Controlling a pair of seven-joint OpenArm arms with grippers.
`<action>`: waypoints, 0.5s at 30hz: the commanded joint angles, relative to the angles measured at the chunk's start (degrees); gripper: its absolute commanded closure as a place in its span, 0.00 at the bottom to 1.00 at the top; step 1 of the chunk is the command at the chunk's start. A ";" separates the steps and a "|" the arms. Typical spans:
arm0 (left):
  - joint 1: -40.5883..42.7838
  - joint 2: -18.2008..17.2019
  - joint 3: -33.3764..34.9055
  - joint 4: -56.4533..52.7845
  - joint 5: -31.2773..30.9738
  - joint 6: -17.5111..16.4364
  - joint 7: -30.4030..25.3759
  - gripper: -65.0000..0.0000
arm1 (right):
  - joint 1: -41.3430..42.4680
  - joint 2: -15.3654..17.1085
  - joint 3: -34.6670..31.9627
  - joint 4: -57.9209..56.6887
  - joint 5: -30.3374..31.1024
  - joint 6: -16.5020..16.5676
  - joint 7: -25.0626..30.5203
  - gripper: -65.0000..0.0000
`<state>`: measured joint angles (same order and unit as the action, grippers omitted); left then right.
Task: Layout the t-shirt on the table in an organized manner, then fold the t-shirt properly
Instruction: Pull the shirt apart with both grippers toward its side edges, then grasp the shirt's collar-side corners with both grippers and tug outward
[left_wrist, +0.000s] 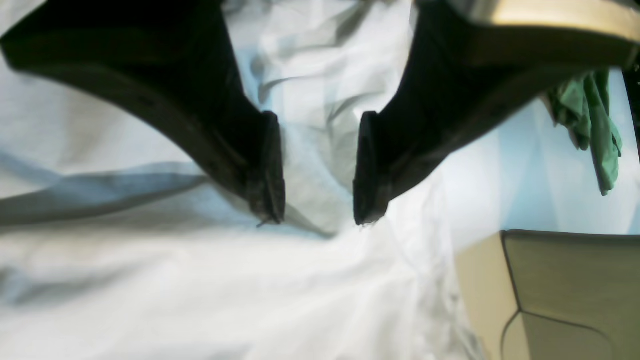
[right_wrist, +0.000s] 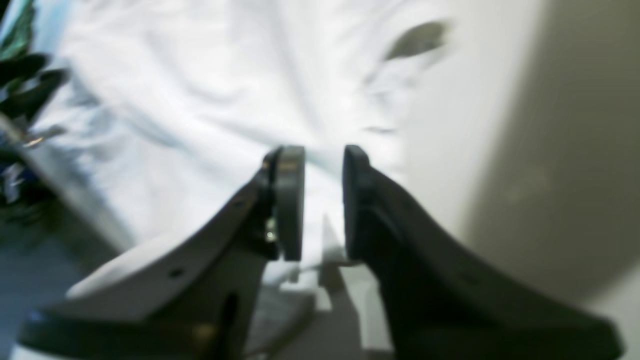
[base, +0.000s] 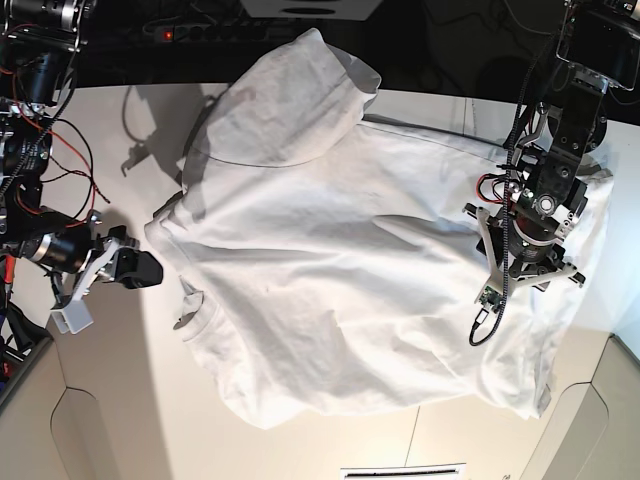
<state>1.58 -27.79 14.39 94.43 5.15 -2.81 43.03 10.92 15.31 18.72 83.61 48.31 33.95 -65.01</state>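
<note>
- Two grippers, both empty: our left gripper hangs spread above the shirt.
- Our right gripper, fingers slightly parted, sits beside the shirt's edge, probably for spreading it.

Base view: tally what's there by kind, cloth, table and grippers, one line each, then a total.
White t-shirt: 1
Off-white table: 1
Grippers: 2, the left gripper over the shirt, the right gripper beside its edge
Total: 4

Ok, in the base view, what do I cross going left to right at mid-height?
Right gripper → bare table → t-shirt → left gripper, which hangs over the shirt's right part.
</note>
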 joint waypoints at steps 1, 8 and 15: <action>-0.92 -0.79 -0.55 0.87 1.51 0.70 -0.74 0.59 | 0.72 -0.83 0.15 0.85 2.86 0.90 0.11 0.87; -0.87 -0.81 -5.22 0.87 3.19 2.08 -0.74 0.59 | -2.38 -6.01 -7.67 0.92 3.45 0.94 -2.69 1.00; -0.24 -0.81 -13.09 0.85 -3.26 -2.86 -0.55 0.59 | -7.04 -5.99 -15.04 1.01 -9.66 0.24 4.17 1.00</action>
<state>2.22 -27.77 1.80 94.39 1.34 -6.07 43.29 2.96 8.88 3.55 83.61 37.39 34.28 -61.87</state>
